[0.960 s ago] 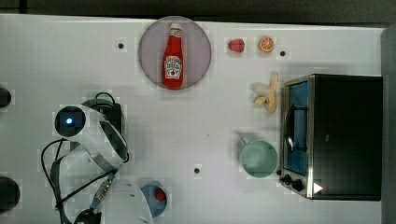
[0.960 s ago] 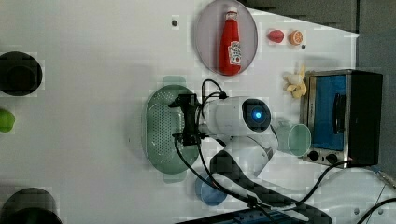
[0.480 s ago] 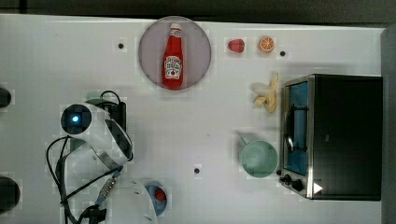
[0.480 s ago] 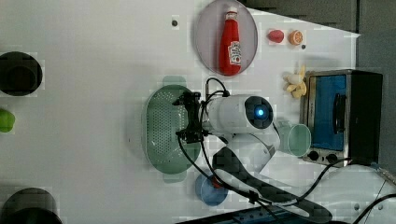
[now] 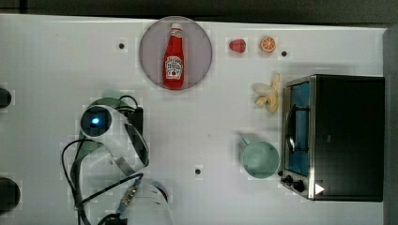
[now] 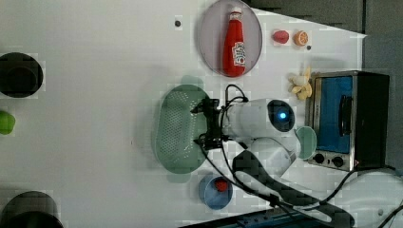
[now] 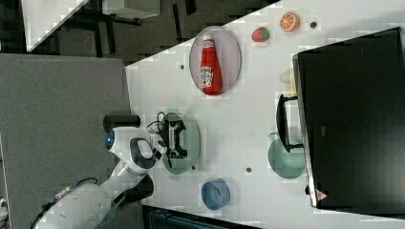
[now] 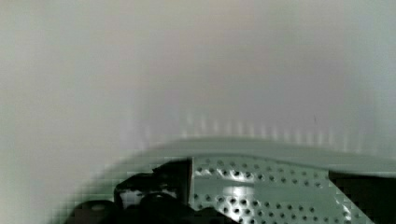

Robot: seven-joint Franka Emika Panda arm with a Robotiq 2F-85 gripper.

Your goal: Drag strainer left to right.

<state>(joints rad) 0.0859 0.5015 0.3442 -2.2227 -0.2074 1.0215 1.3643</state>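
The strainer (image 6: pixel 177 128), a pale mint-green oval bowl with a bottom dotted by small holes and a tab handle at each end, rests upright on the white surface (image 6: pixel 95 71) toward the top view's left, well apart from the mug (image 5: pixel 259 159) and toaster oven (image 5: pixel 335 136). The gripper (image 6: pixel 205 122) hangs over its rim with jaws spread wide, holding nothing. Judgement: the drag is under way; the rest of the traverse remains.
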